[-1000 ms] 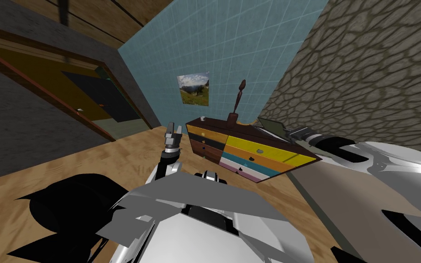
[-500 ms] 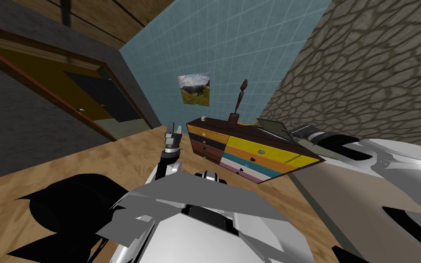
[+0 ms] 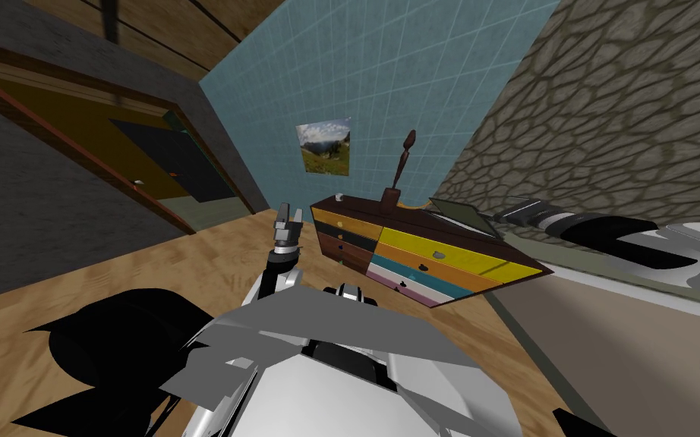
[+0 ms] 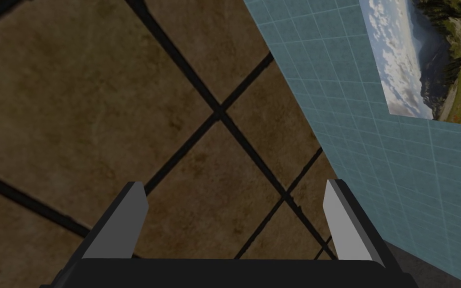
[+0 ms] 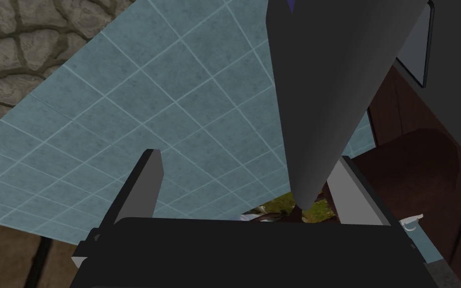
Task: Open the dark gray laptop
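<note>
Laptop [image 3: 458, 214] atop multicolour dresser [image 3: 432, 252]; blue tiled wall [image 3: 386, 76], wood floor [image 3: 189, 265].

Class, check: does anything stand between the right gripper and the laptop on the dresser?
Nothing visible does. The dark lid of the laptop reaches in between the open fingers of the right gripper, close to one of them; whether they touch is unclear.
</note>
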Available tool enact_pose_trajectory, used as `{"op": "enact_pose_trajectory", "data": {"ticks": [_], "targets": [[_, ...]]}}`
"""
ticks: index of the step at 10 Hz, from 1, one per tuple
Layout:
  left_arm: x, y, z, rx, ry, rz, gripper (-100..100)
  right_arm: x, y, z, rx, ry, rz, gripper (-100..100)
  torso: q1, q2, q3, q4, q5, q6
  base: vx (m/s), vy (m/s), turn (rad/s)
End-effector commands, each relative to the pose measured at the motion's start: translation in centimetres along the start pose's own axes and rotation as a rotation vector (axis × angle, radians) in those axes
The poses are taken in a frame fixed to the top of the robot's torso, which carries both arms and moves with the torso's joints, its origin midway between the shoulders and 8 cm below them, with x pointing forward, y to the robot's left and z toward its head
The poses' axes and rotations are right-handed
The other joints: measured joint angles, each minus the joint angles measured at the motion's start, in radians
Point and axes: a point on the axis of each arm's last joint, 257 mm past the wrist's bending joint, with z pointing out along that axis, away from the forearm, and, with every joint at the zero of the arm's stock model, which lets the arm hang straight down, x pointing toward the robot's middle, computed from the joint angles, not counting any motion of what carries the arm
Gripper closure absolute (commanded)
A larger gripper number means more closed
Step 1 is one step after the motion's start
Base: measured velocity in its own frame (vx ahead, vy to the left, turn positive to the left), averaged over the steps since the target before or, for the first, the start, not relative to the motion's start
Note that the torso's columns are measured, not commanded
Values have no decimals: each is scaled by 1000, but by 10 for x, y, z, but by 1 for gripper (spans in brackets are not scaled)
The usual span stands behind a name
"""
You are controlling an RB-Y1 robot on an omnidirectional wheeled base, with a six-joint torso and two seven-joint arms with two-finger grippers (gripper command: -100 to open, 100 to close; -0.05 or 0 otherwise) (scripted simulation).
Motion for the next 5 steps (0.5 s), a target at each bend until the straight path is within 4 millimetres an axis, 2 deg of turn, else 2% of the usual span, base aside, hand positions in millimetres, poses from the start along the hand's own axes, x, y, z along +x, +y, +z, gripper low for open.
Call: {"op": "enact_pose_trajectory", "data": {"ticks": [1, 5], "targets": [[0, 0, 0, 0, 0, 0, 0, -1, -1, 0, 0, 0, 2, 0, -1, 0, 0, 0, -1, 0, 0, 0, 0], [0, 0, 0, 0, 0, 0, 0, 2, 3, 0, -6, 4, 2, 0, 1, 0, 0, 0, 0, 0, 0, 0, 0]]}}
